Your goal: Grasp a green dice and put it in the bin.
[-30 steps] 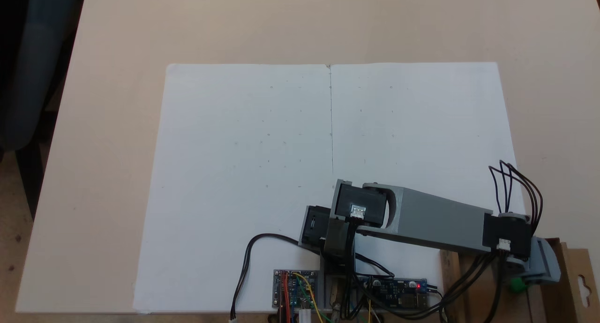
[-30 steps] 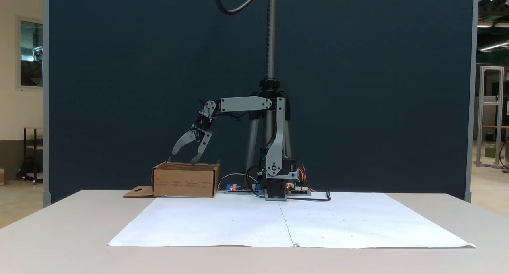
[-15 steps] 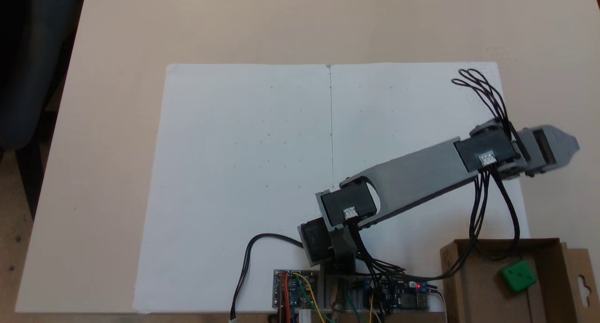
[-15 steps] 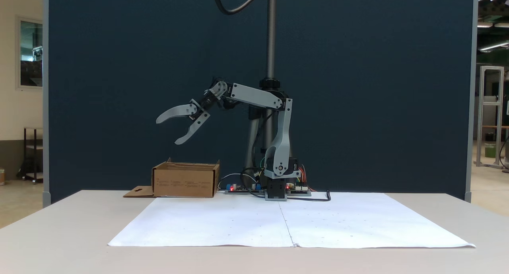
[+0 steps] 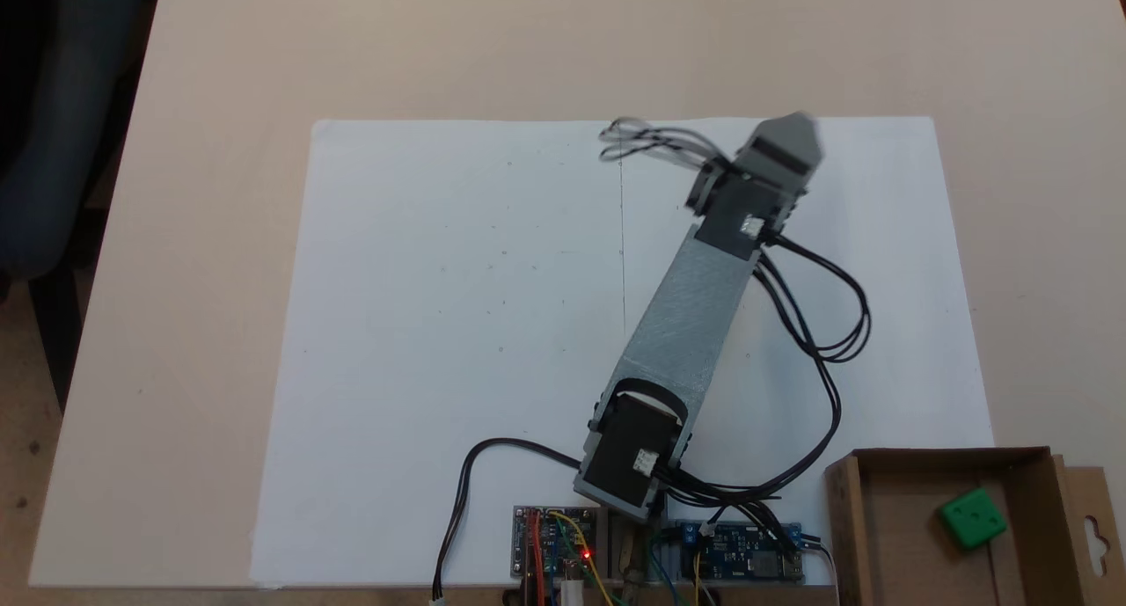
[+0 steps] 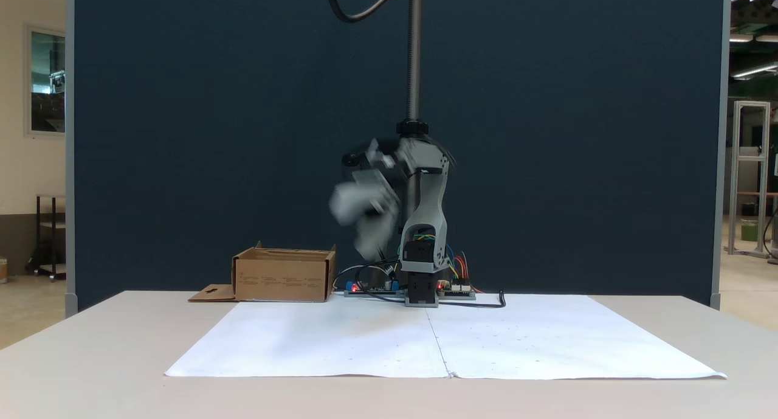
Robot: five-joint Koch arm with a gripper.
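The green dice [image 5: 972,518] lies inside the brown cardboard bin [image 5: 846,518], toward its right side in a fixed view. From the front the bin [image 6: 282,279] stands left of the arm's base, and its wall hides the dice. My gripper [image 5: 794,129] hangs high over the far part of the white paper, well away from the bin. Seen from the front, the gripper [image 6: 360,225] is blurred by motion; its two jaws stand spread one above the other with nothing between them.
A white paper sheet [image 5: 457,307] covers the middle of the beige table [image 5: 545,43]. Circuit boards [image 5: 556,544] and loose cables [image 5: 827,342] sit at the arm's base. The bin's flap with a hang-hole [image 5: 1095,527] lies flat beside it. A metal pole [image 6: 415,54] rises behind the arm.
The dice left the gripper and now rests in the bin. The arm rose from the bin and swung away across the paper toward its middle, jaws staying open.
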